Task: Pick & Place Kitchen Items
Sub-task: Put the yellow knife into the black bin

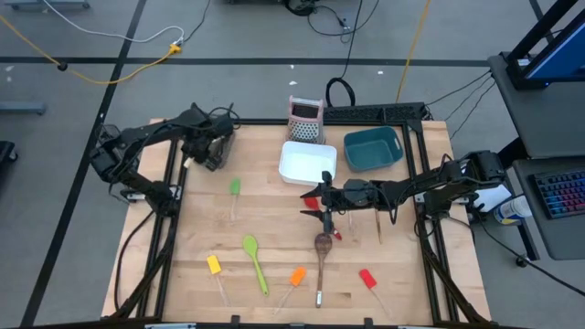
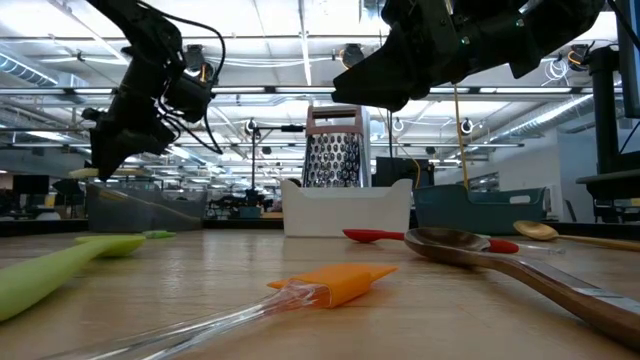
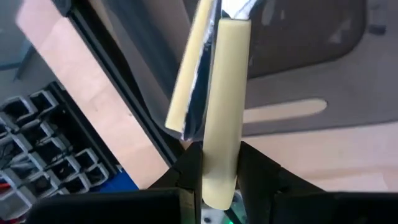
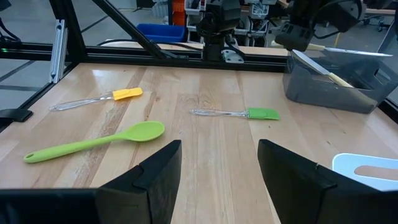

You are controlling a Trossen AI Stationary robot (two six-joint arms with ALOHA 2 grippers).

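Here, my left gripper [image 3: 217,180] is clenched on a cream-handled knife [image 3: 224,93], held above the dark plastic bin [image 1: 218,148] at the table's far left. My right gripper [image 1: 326,203] hovers, jaws spread and empty, over the red spoon [image 2: 375,236] beside the wooden spoon [image 1: 322,247], near the white bin [image 1: 306,163].

High view: overhead, facing straight down on the whole table [image 1: 228,228]. Low view: at tabletop height, facing level across the boards, closest to the orange spatula [image 2: 335,283], also visible from above. Left wrist view: very close on a cream-handled knife [image 3: 222,106] above a dark bin. Right wrist view: low, facing across the table toward the green spoon [image 4: 99,142], shared with the overhead view.
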